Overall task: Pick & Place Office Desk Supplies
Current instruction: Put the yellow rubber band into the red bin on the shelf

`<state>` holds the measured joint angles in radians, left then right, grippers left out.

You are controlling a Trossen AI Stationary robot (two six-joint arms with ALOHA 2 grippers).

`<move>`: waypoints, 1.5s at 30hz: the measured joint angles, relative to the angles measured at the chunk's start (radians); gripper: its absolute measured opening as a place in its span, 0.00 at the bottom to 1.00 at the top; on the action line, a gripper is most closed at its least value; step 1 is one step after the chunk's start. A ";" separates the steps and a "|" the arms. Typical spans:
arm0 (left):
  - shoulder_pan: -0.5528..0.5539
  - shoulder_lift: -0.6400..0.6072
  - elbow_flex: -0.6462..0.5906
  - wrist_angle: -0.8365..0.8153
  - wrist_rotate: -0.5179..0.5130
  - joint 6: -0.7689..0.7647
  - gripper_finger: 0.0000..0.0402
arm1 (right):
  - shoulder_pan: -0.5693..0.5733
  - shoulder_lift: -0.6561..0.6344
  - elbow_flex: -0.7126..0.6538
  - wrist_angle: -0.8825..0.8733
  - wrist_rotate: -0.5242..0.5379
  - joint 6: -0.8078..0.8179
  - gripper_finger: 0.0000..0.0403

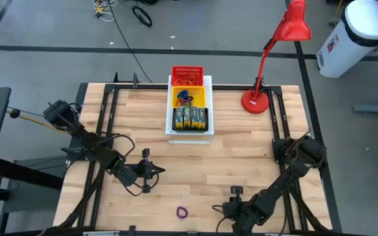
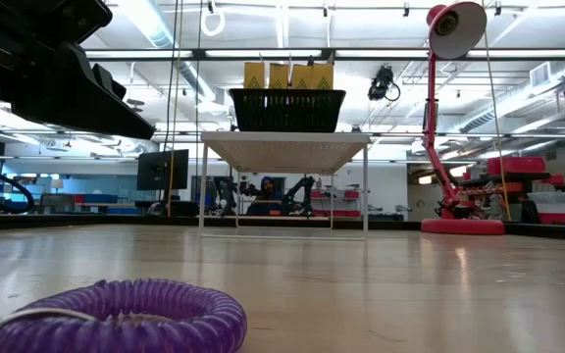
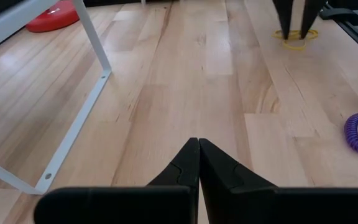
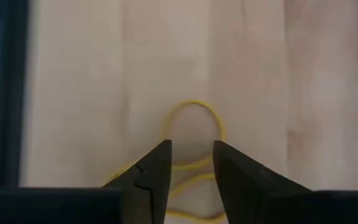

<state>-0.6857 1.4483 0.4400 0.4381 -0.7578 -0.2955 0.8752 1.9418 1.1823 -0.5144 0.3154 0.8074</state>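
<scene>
— Where's the right gripper (image 4: 191, 163)?
— Fingers parted over a yellow rubber band (image 4: 194, 118) lying on the table (image 1: 241, 164), well to the right of the purple loop (image 1: 182, 212).
— The left gripper (image 3: 198, 163)?
— Pressed together (holding nothing), farther from that loop.

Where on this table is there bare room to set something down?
Bare wood lies between the white board and the purple loop, and below the red lamp. Crowded: the front edge, around the left gripper and right gripper.
</scene>
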 joint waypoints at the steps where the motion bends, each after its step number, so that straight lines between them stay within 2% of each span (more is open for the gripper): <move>1: 0.000 0.000 0.000 0.000 0.000 0.000 0.02 | -0.004 0.010 0.010 -0.025 0.001 0.004 0.31; 12: 0.000 0.000 0.000 0.000 0.000 0.000 0.02 | -0.011 0.013 0.026 -0.086 0.016 0.041 0.30; 19: 0.000 0.000 0.000 0.000 0.000 0.000 0.02 | -0.035 0.018 0.023 -0.071 -0.038 0.050 0.27; 23: 0.000 0.000 0.000 0.000 0.000 0.000 0.02 | -0.046 0.018 0.023 -0.065 -0.057 0.040 0.20; 29: 0.000 0.000 0.000 0.000 0.000 0.000 0.02 | -0.049 0.015 0.023 -0.065 -0.051 -0.023 0.03; 36: 0.000 0.000 0.000 0.000 0.000 0.000 0.02 | -0.050 -0.074 0.021 -0.132 0.117 -0.065 0.02; 45: 0.000 0.000 0.000 0.004 0.000 0.000 0.02 | -0.094 -0.295 0.021 -0.277 0.318 -0.100 0.01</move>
<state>-0.6857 1.4484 0.4400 0.4419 -0.7578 -0.2958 0.7817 1.6465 1.2030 -0.7914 0.6337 0.7069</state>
